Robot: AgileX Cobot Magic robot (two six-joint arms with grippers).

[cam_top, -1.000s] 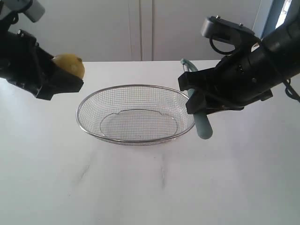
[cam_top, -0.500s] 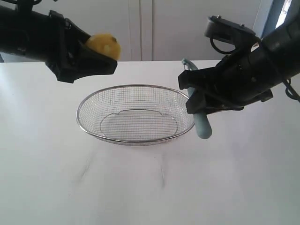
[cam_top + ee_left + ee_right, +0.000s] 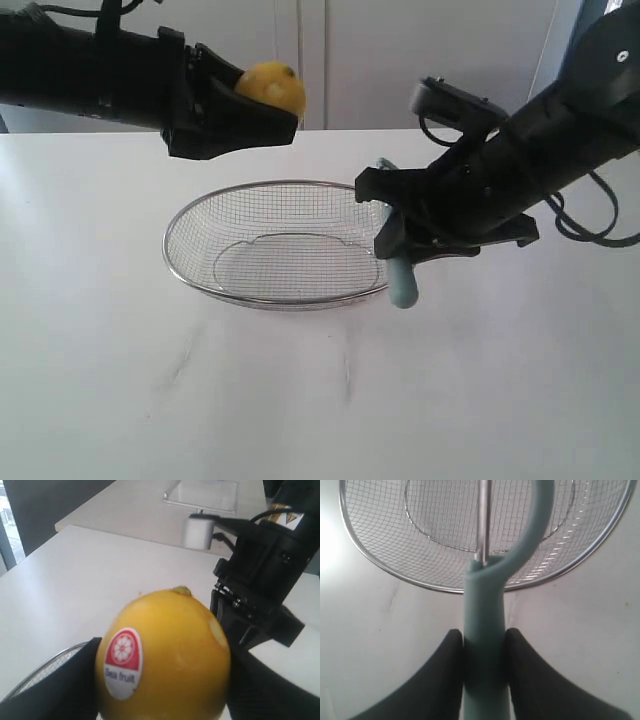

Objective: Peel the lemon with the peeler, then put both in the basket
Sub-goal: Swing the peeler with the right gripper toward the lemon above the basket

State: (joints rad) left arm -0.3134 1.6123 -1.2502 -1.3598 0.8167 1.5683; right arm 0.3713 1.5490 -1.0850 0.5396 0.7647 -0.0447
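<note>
The yellow lemon, with a red and white sticker, is held in the air above the far left side of the wire basket by my left gripper, which is shut on it. My right gripper is shut on the teal handle of the peeler, at the basket's right rim. The handle points down toward the table and the blade head reaches over the basket. The two arms face each other across the basket.
The basket stands in the middle of a white table. A white wall with cabinet doors is behind it. The black right arm shows in the left wrist view, close beyond the lemon.
My left gripper has carried the lemon up and to the right, over the basket's far side. My right gripper has moved left and a little down with the peeler, to the basket's rim.
</note>
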